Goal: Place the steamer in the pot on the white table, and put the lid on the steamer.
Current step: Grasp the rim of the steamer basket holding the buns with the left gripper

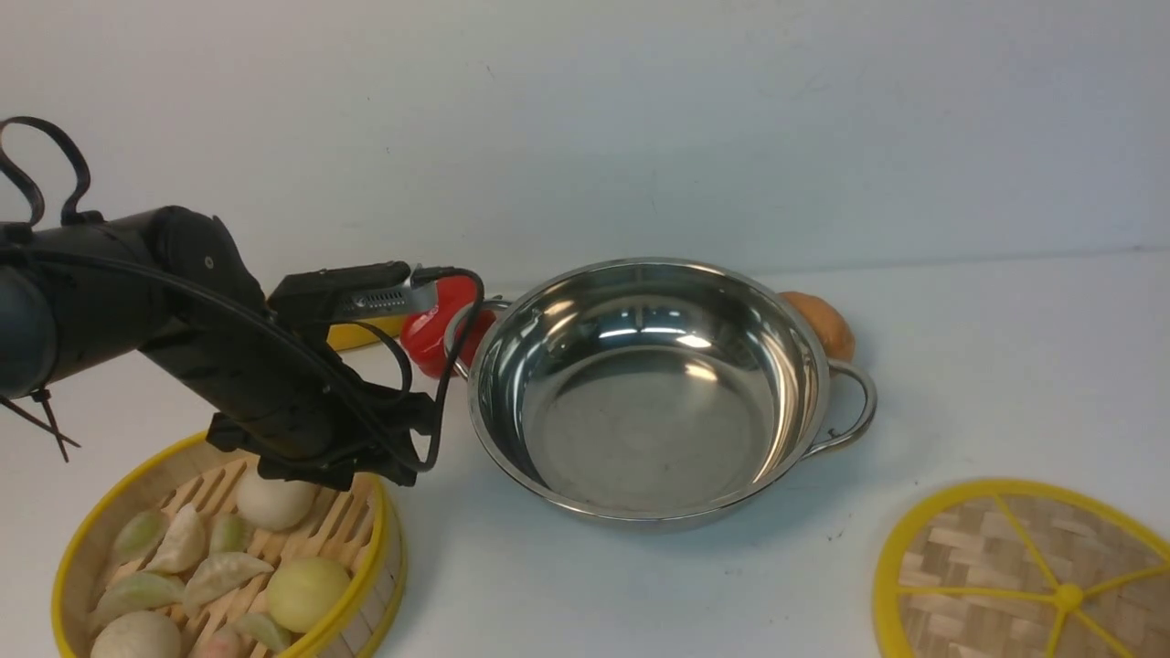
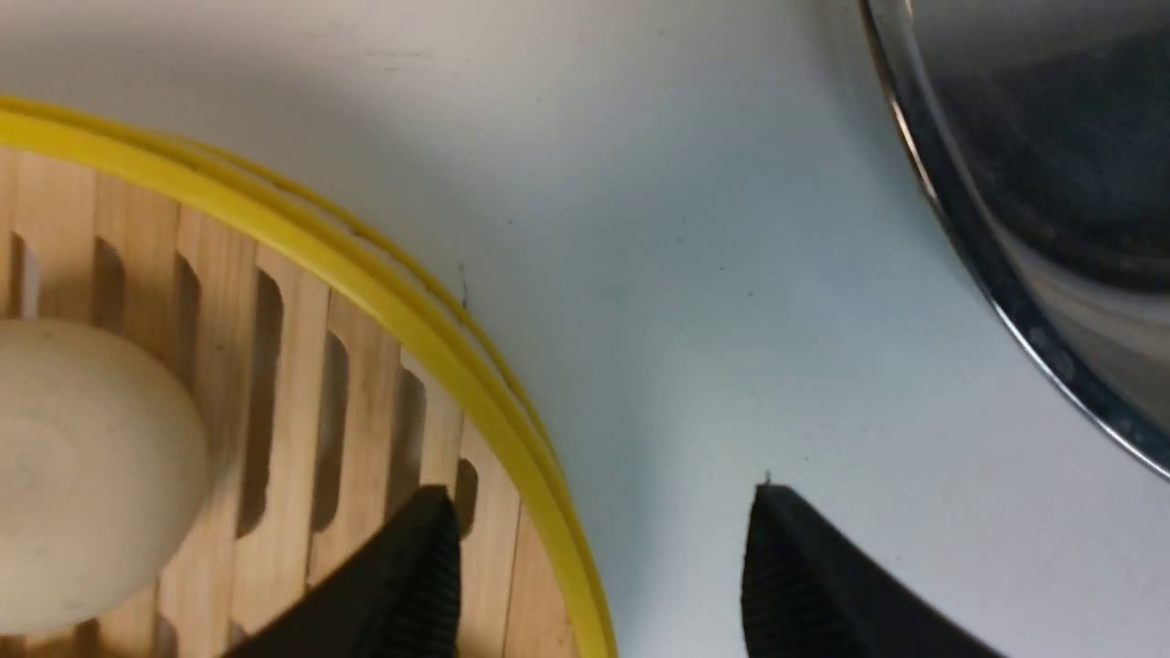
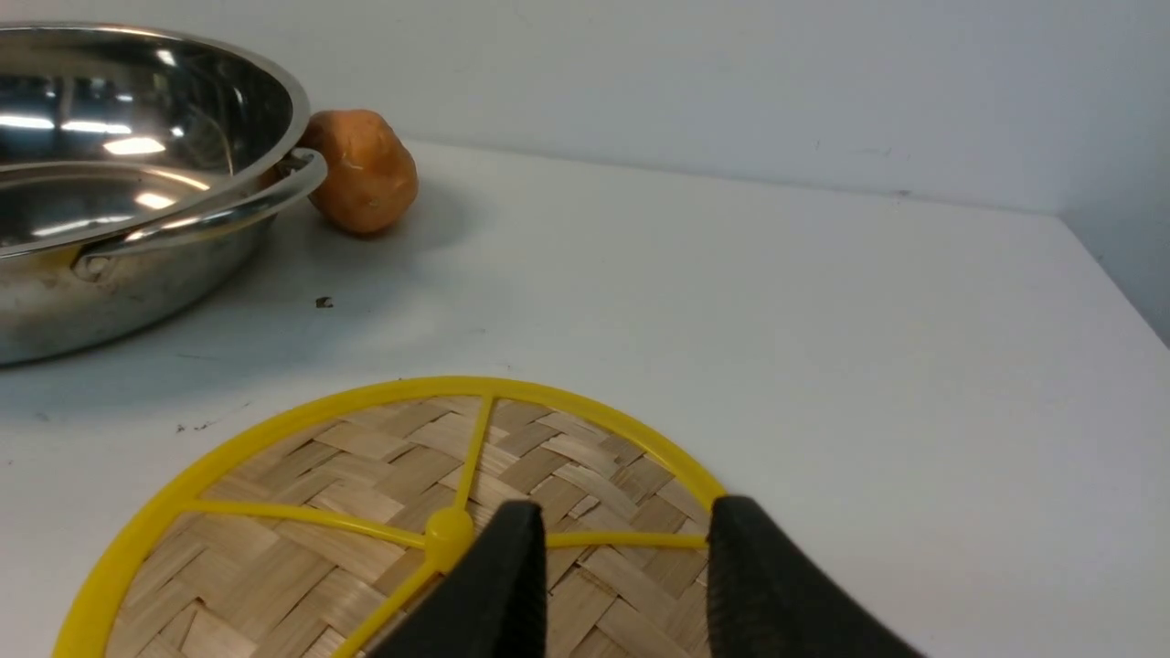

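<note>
The steamer (image 1: 382, 548) sits at the front left of the white table (image 1: 960, 366), with buns and dumplings on its slatted floor. My left gripper (image 2: 599, 557) is open and straddles the steamer's yellow rim (image 2: 384, 302): one finger is over the slats, the other over the table. The empty steel pot (image 1: 640, 439) stands in the middle, apart from the steamer. The woven lid (image 1: 987, 576) lies flat at the front right. My right gripper (image 3: 626, 567) hovers open on the near side of the lid (image 3: 320, 484), away from its centre knob. The front view does not show the right arm.
A red object (image 1: 430, 334) and a yellow one (image 1: 361, 336) lie behind the pot's left side, partly hidden by my left arm (image 1: 274, 402). A brown potato-like lump (image 1: 823, 320) rests behind the pot's right handle (image 1: 855, 407). A wall backs the table.
</note>
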Controlling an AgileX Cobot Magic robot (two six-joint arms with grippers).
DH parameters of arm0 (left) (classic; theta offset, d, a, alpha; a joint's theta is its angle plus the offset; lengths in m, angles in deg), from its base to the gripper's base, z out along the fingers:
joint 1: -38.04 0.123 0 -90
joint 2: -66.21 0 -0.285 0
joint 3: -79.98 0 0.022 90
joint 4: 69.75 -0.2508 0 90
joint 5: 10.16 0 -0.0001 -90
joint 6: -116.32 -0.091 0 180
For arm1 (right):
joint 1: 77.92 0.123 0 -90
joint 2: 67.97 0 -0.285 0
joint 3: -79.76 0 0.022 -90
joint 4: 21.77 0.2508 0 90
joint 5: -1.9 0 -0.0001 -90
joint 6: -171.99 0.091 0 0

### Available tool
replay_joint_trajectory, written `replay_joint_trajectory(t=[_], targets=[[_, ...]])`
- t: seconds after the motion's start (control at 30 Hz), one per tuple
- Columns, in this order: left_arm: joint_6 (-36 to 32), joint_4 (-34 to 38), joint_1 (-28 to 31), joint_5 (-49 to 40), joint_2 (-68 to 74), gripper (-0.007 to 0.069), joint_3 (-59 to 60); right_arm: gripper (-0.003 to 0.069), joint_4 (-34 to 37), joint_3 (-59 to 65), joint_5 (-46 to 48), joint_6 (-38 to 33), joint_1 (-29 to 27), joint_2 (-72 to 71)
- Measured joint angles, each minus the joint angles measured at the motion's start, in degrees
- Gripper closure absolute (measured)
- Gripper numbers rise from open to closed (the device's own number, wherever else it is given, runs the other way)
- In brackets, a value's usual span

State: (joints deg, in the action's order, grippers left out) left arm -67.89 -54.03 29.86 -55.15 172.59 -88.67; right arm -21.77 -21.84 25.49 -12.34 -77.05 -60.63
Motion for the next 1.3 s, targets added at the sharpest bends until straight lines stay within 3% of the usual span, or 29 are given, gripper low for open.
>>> replay_joint_trajectory(t=[0.9, 1.3], targets=[[3.0, -2.2, -0.1, -0.7, 5.6, 0.026, 0.0, 0.0419, 0.0, 0.0, 0.0, 0.0, 0.0, 0.0], [5.3, -3.5, -4.4, 3.0, 8.6, 0.026, -0.3, 0.0419, 0.0, 0.0, 0.0, 0.0, 0.0, 0.0]])
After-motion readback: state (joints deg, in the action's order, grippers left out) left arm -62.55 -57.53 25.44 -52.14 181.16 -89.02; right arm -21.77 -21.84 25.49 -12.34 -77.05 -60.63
